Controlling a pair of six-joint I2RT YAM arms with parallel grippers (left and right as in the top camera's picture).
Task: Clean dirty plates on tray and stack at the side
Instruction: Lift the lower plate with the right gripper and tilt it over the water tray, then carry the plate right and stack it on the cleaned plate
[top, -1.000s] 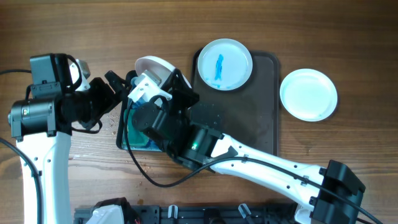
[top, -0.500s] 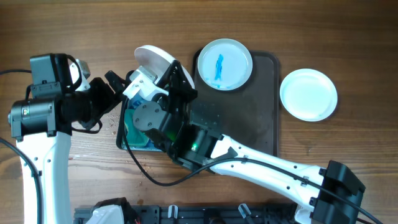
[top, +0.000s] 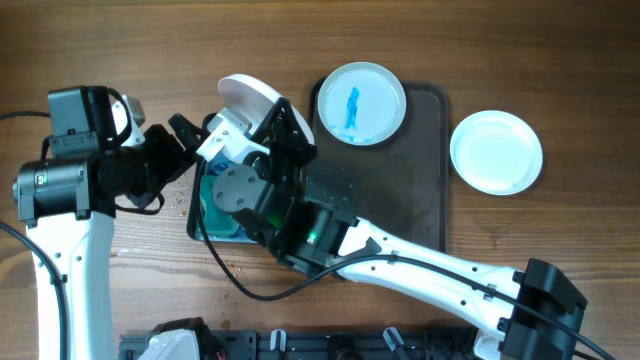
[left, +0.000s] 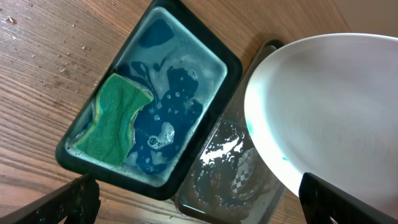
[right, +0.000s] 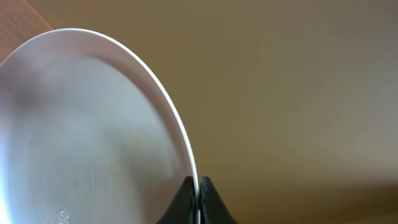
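**Washed plate lifted out of the tub and now held still**

Over the last second the right claw (right: 198, 198) raised and tipped the held plate (top: 246, 98) up from the blue tub (left: 168, 81). In the last half second nothing has shifted, so I judge the washing done and the carry to the side next. The right claw is clamped on the rim, with the held plate on edge above the tub's far end and the arm stretched diagonally across the tray (top: 430, 210). The left claw (left: 196, 193) hovers spread wide and empty (the sponge (left: 112, 118) lies in the tub). The smeared plate (top: 360, 103) stays on the tray; the clean plate (top: 496, 150) sits on the surface (top: 100, 40) beside it.
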